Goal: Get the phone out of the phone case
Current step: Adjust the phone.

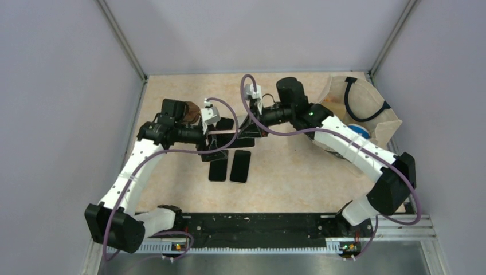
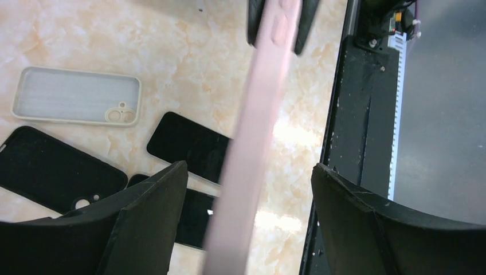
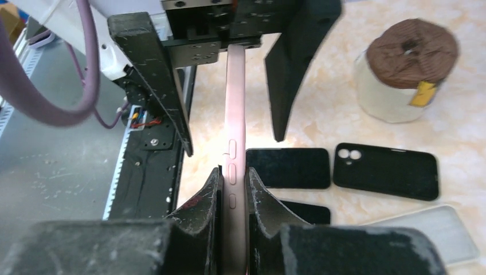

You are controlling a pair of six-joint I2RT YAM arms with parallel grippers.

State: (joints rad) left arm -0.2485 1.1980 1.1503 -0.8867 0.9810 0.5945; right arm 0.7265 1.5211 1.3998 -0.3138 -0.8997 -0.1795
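A pink phone case (image 3: 235,123) is seen edge-on, side buttons showing; I cannot tell from here whether the phone is inside. My right gripper (image 3: 234,172) is shut on its near end and holds it above the table. My left gripper (image 2: 249,169) is open, its two black fingers (image 2: 155,212) on either side of the case's (image 2: 252,137) other end with gaps on both sides. In the top view the left gripper (image 1: 213,150) and the right gripper (image 1: 247,129) meet at the table's middle, with the case showing between them.
Two black phones (image 1: 240,166) lie below the grippers. A clear case (image 2: 74,96) and a black case (image 3: 387,170) lie nearby. A brown-lidded jar (image 3: 410,69) stands at the left. A fabric bag (image 1: 387,123) sits at the right.
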